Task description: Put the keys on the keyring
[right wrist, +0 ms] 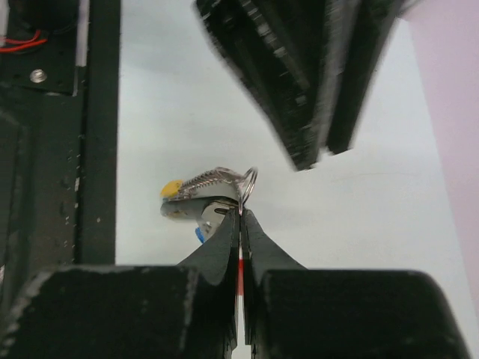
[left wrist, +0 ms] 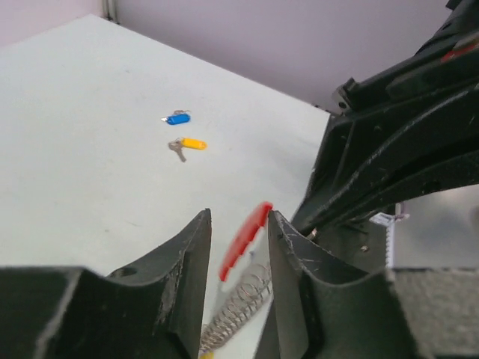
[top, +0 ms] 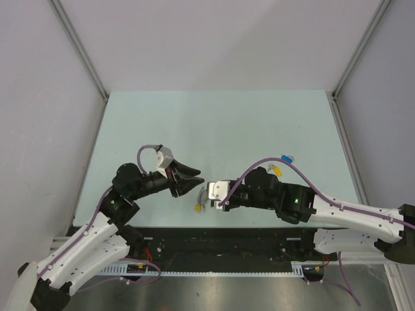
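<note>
**Right hand pinching keyring, left hand spread around its red section**

We have the right hand point(right wrist: 241, 215) pressed together on the keyring point(left wrist: 243, 241), gripping it at the ring wire. The keyring hangs above the near edge of the counter point(top: 194, 123), between the two arms. It is lifted clear.

The left hand point(top: 198, 183) is spread, one finger on either side of the red section. The red section lies closer to the finger on the right in the left wrist view, and we cannot tell whether they touch.

A coil point(right wrist: 212, 178) and a yellow tag point(right wrist: 171, 188) hang off the ring.

Well apart on the right of the counter, a yellow-tagged key point(left wrist: 191, 143) lies just beside a blue tag point(left wrist: 178, 118).
</note>
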You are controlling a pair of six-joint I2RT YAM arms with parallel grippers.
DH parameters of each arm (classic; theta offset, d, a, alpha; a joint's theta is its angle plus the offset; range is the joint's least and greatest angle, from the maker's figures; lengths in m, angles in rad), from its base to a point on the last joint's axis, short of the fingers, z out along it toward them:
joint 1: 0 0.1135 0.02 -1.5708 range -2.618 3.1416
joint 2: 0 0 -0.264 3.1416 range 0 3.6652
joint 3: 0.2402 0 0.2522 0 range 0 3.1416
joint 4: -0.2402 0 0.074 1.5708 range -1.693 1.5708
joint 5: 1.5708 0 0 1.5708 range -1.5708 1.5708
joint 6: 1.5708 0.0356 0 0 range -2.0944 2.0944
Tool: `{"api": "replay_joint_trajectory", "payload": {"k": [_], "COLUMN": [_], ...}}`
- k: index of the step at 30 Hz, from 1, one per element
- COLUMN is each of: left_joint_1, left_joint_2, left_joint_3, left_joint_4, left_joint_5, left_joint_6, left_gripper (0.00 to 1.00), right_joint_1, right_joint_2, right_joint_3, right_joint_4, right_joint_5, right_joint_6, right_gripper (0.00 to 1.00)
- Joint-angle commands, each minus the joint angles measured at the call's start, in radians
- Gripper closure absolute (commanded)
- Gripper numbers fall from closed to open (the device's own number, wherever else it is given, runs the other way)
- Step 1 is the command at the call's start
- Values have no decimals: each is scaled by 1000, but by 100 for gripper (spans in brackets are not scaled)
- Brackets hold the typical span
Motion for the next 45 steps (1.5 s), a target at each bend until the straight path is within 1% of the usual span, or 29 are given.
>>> {"api": "replay_joint_trajectory", "payload": {"k": [1,3,7,8,9,10,12,16,21,26,33,45], "left_joint_1": [14,14,14,14,14,14,14,13,-16,-41,-81,-98], "left_joint_2": [3,32,75,86,93,99,132,204,273,317,366,417], "left_joint_3": [117,145,223,234,243,255,272,323,364,392,416,438], "left_joint_4": [-110,-179,-285,-327,-343,-358,-401,-449,-527,-581,-633,-687], "left_joint_5": [74,118,204,244,263,275,342,430,438,409,359,330], "left_joint_6": [209,284,405,439,493,513,576,625,671,694,717,742], "left_gripper": [57,56,49,48,48,47,46,46,47,53,55,60], "right_joint_1": [2,2,-1,-2,-4,-8,-15,-22,-25,-30,-35,-42], "right_joint_2": [-2,-3,4,9,9,11,11,8,6,9,14,5], "right_joint_3": [30,39,38,41,42,45,48,52,53,55,56,62], "right_joint_4": [-57,-78,-85,-86,-89,-92,-100,-103,-108,-105,-105,-100], "right_joint_5": [-78,-82,-88,-88,-92,-93,-104,-116,-112,-110,-107,-104], "right_joint_6": [-9,-9,-9,-12,-14,-15,-19,-19,-16,-17,-14,-15], "right_gripper": [100,100,100,100,100,100,100,100,100,100,100,100]}}
